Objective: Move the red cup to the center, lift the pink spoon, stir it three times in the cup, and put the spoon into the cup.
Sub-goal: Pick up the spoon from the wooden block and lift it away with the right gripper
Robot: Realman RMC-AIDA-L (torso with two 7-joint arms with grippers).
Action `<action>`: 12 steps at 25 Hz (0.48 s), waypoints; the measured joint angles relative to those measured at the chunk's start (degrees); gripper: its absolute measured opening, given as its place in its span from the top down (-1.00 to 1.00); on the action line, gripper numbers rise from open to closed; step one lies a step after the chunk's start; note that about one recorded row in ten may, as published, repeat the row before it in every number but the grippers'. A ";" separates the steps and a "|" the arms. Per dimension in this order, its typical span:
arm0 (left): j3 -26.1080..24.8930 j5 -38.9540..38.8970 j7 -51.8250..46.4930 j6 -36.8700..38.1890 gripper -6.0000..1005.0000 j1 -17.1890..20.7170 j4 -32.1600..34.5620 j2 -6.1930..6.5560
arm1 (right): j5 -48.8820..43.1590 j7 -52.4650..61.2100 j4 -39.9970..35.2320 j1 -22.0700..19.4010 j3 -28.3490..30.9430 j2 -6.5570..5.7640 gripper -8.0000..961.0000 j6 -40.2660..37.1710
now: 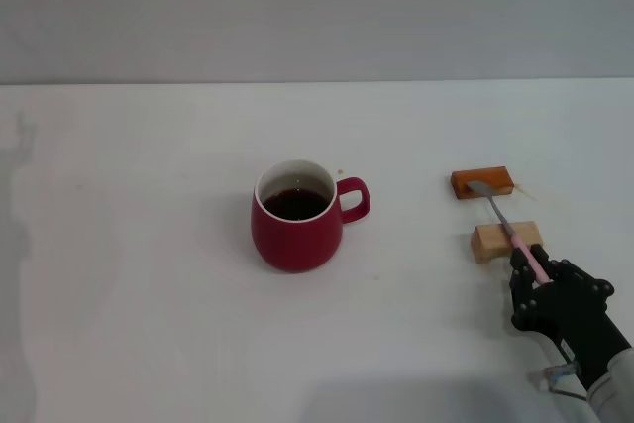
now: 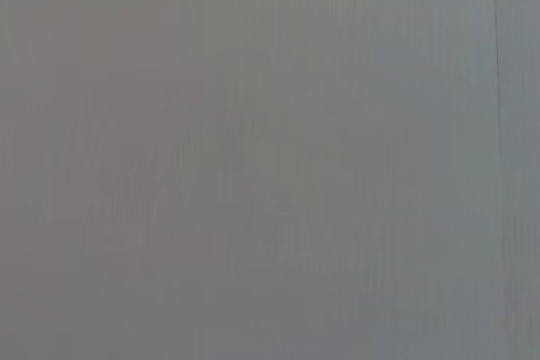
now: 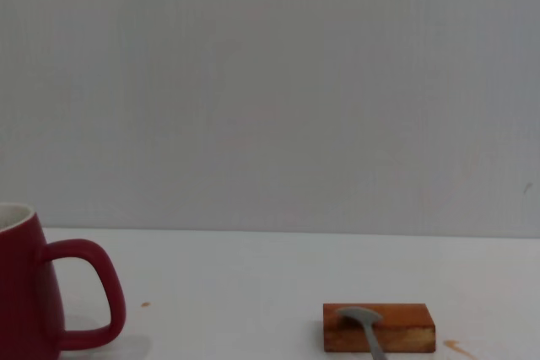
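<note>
The red cup (image 1: 297, 230) stands near the middle of the white table with dark liquid inside and its handle toward my right side; its handle side also shows in the right wrist view (image 3: 34, 301). The pink spoon (image 1: 500, 213) lies across two small blocks to the right of the cup. Its grey bowl (image 3: 364, 319) rests on the orange block. My right gripper (image 1: 535, 266) is at the near end of the spoon, shut on the pink handle. My left gripper is out of view; the left wrist view shows only a flat grey surface.
An orange block (image 1: 482, 182) and a pale wooden block (image 1: 490, 243) hold the spoon up, to the right of the cup. The table (image 1: 149, 245) is white, with a grey wall behind it.
</note>
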 joint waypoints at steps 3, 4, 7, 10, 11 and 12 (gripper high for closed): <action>0.00 0.00 0.00 0.01 -0.66 0.01 0.00 0.00 | 0.00 -1.50 -0.02 0.02 0.33 0.10 0.65 -0.06; 0.00 0.00 0.00 0.01 -0.66 0.00 0.00 0.00 | 0.00 -2.45 0.12 -0.04 0.49 0.17 0.65 -0.02; 0.00 0.00 0.00 0.01 -0.66 0.01 0.00 0.00 | 0.00 -2.69 0.14 -0.03 0.54 0.19 0.65 -0.03; 0.00 0.00 0.00 0.02 -0.66 0.00 0.00 0.00 | 0.00 -3.31 -0.05 0.07 0.80 0.18 0.65 -0.09; 0.00 0.00 0.00 0.01 -0.66 0.00 0.00 0.00 | 0.00 -4.11 -0.09 0.07 1.04 0.20 0.65 -0.09; 0.00 0.00 0.00 0.02 -0.66 0.00 0.00 0.00 | 0.00 -5.04 -0.09 0.06 1.37 0.24 0.65 -0.09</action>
